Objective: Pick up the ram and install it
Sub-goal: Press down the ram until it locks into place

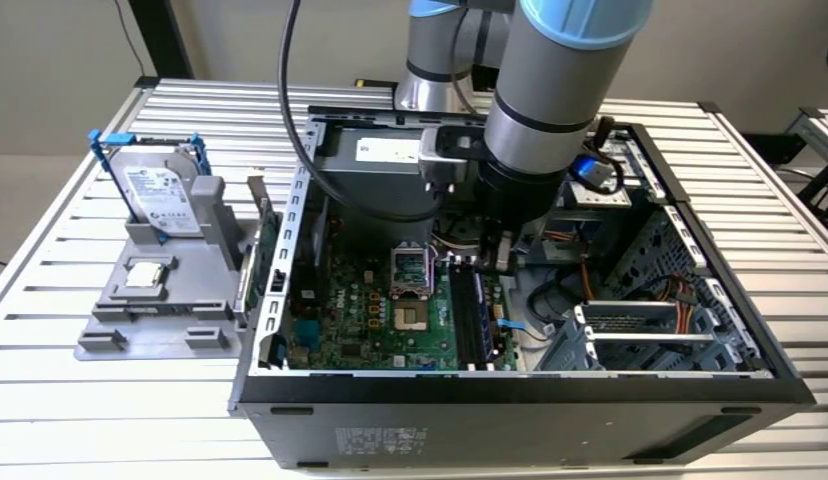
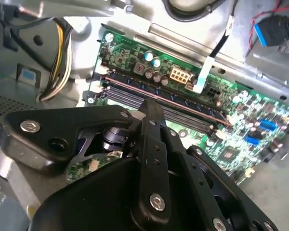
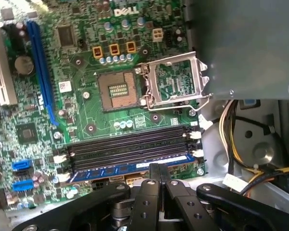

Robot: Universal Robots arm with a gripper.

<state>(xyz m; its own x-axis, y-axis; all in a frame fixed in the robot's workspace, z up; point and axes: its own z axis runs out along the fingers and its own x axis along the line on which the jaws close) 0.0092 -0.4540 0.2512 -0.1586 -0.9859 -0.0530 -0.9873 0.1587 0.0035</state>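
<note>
Tool [image 3: 156,168] down inside computer case [image 1: 681,250], fingers together, tips pressing ram [image 3: 130,166] seated in outermost motherboard [image 3: 86,110] slot.

The gripper [image 1: 498,258] sits low above the ram [image 1: 470,318] inside the open computer case [image 1: 521,385].

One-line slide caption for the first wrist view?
Gripper poised over the ram sitting in the motherboard's outermost slot.

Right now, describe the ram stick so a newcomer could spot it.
Inside the open computer case, find the row of long memory slots on the green motherboard. The ram stands in the end slot, at the gripper; it's blue-green, while neighbouring slots are empty, black.
</note>
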